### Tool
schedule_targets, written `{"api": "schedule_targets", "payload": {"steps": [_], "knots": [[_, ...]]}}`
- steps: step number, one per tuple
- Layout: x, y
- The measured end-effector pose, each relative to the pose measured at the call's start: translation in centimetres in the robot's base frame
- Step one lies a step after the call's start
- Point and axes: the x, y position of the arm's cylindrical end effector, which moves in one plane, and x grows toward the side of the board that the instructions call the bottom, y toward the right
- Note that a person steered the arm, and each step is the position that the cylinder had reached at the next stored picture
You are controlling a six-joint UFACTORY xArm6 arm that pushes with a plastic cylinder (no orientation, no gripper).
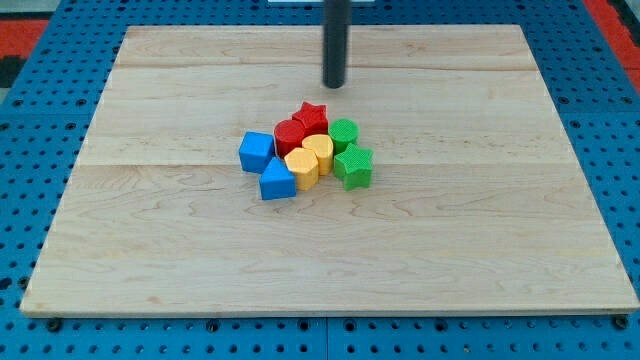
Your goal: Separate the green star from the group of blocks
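Wooden board (pixel 150 250) lies on a blue pegboard surface (pixel 30 150). Eight blocks are packed in one cluster near the board's centre. My tip (pixel 333 86) sits toward the view's top from the cluster, apart from every block; nearest is the red star (pixel 311 116). The rod is bare, carrying nothing and touching nothing.

Cluster layout:
- red star at the view's top; a red block (pixel 290 134) just below-left of it, shape not clear
- green cylinder (pixel 343 133) at upper right
- green star (pixel 353 166) at the lower right edge, touching or nearly touching the green cylinder above it and a yellow block (pixel 319 152) on its left
- second yellow block (pixel 302 167) below-left of the first
- blue cube (pixel 256 151) at the view's left, another blue block (pixel 278 181) at the bottom-left, shape not certain

Handling judgement: the green star looks small, rigid and light, and should slide easily on smooth wood. Its points make it prone to rotate if pushed off-centre. There is no way to grip it; contact is by pushing only. The star's right and bottom sides face open board, so the best contact face is its upper-left side, in the notch between the green cylinder and the yellow block. Risk: entering that narrow gap may nudge the neighbours along.
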Motion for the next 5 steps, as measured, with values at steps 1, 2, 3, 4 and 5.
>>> {"api": "schedule_targets", "payload": {"steps": [1, 2, 3, 4, 5], "knots": [[5.6, -0.5], [6.1, 1.7], [6.9, -3.9], [8.3, -3.8], [14.0, -2.4]]}}
